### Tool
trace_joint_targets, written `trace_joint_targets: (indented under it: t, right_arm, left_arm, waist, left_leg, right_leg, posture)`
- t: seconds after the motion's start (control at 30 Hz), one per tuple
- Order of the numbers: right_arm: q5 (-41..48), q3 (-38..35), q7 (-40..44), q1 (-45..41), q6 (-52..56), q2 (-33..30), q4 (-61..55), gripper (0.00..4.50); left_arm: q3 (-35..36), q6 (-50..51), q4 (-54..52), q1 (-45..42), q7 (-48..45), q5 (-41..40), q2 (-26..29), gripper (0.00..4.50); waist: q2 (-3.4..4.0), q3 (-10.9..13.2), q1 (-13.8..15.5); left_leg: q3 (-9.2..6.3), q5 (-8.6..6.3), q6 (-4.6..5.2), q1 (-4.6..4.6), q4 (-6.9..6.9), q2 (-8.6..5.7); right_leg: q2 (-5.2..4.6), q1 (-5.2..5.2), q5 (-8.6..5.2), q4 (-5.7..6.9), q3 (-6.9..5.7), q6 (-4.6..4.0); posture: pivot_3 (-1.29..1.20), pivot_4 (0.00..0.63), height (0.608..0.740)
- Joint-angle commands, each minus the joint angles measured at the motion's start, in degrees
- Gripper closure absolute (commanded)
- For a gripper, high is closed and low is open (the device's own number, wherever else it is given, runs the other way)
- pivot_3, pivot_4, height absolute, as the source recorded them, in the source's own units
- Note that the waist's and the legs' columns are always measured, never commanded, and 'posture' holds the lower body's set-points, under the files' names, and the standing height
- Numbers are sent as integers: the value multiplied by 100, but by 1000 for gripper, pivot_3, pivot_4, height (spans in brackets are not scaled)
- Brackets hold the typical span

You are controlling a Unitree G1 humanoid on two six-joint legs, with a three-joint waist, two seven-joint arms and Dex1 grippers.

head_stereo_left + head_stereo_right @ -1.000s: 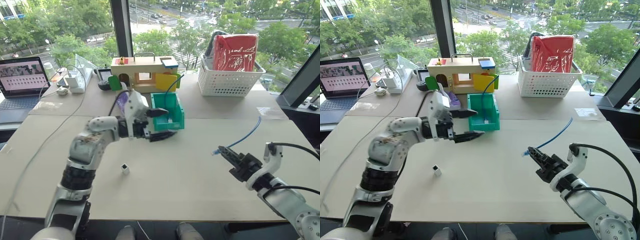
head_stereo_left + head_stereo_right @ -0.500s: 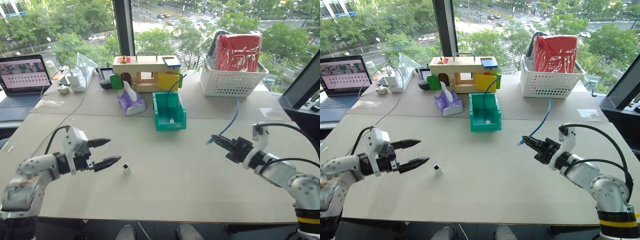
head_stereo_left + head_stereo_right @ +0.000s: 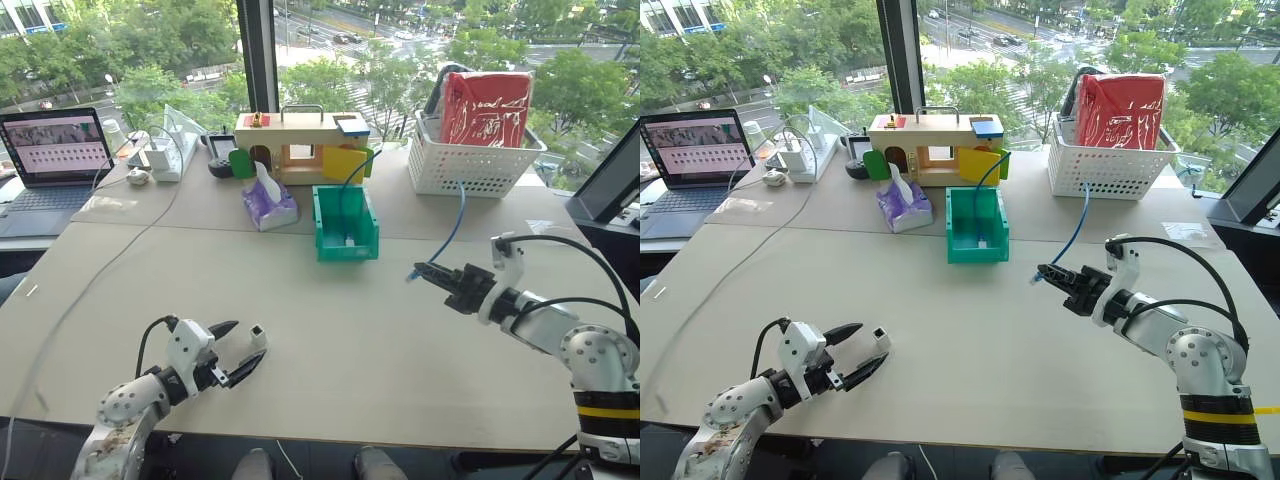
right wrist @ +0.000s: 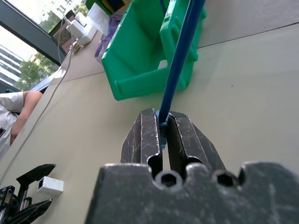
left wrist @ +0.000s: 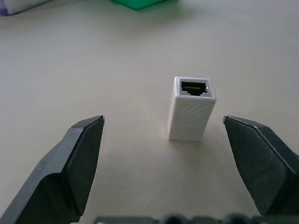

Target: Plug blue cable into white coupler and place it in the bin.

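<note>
Bright daylight from the windows (image 3: 130,60) behind, soft faint shadows, sharp head views, close wrist foregrounds blurred

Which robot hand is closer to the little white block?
Left. The left gripper has its open fingers either side of the white coupler; the right gripper, holding the blue cable, is far across the table.

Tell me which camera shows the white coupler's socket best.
The left wrist view: the white coupler stands close up between the open left tool's fingers, dark socket facing the camera. Both eye views and the right wrist view show it tiny.
</note>
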Motion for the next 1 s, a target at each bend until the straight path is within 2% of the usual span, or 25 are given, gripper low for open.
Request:
trace_joint_targets:
  t: [0.03, 0.07, 0.33, 0.47, 0.57, 0.7, 0.83, 0.9, 1.0]
  right_arm:
    - [-54, -297, 80, -106, 37, 38, -183, 4500]
    - [-58, -328, 58, -109, 45, 54, -212, 4500]
    - [-33, -568, -122, 37, 143, 137, -501, 4500]
    - [18, -773, -255, 160, 166, 144, -689, 4500]
    - [24, -852, -395, 341, 165, 191, -996, 4500]
    - [128, -866, -850, 456, 37, 639, -1371, 4500]
    - [-54, -792, -995, 591, -109, 995, -1604, 4500]
    - [-188, -712, -1145, 657, -194, 1188, -1736, 4500]
    - [-293, -643, -1435, 726, -296, 1464, -1959, 4500]
  left_arm:
    - [-354, -431, 413, -195, -55, 166, -64, 640]
    - [-420, -484, 508, -254, -130, 143, -69, 792]
    - [-807, -672, 1148, -867, -509, 178, 11, 3861]
    - [-866, -730, 1590, -1394, -717, 272, 211, 3869]
    - [-1095, -926, 2383, -2444, -945, 502, 258, 3869]
    - [-1449, -976, 3364, -3824, -1548, 598, 132, 3869]
    - [-1693, -1107, 4052, -4732, -2162, 629, -27, 3869]
    - [-1727, -1026, 4151, -4927, -2357, 580, -74, 3869]
    - [-1813, -398, 3613, -4952, -2605, 326, -224, 3869]
  waist:
    - [11, -7, 10]
    - [17, -10, 14]
    - [26, -13, 57]
    - [27, -14, 52]
    - [26, -13, 91]
    - [23, -13, 21]
    - [23, -12, -34]
    - [23, -12, -60]
    - [24, -11, -65]
  left_leg:
    - [0, 0, 0, 1, 0, 0]
    - [0, 0, 0, 3, 0, -2]
    - [-4, 0, 0, 52, 0, -9]
    - [-10, 0, 0, 51, 0, -9]
    - [-16, 0, 0, 50, 1, -11]
    - [-27, 1, -1, 42, 4, -13]
    - [-30, -4, 7, 30, -1, -15]
    - [-32, -8, 13, 30, -4, -15]
    - [-40, -11, 19, 26, -8, -15]
  right_leg:
    - [-1, 2, 0, 0, 0, 0]
    - [-1, 5, 0, 0, 0, 1]
    - [-6, 71, -17, -12, -2, 28]
    - [-6, 71, -16, -10, -5, 25]
    - [-6, 76, -17, -10, -11, 26]
    - [-3, 74, -19, -11, -17, 29]
    - [-3, 66, -16, -14, -18, 13]
    - [-3, 65, -20, -13, -20, 10]
    - [-3, 65, -23, -11, -27, 6]
  posture:
    - [0, 150, 721]
    - [0, 150, 721]
    - [0, 150, 721]
    - [0, 150, 721]
    - [0, 150, 721]
    - [0, 150, 721]
    - [0, 150, 721]
    - [0, 150, 721]
    - [0, 150, 721]
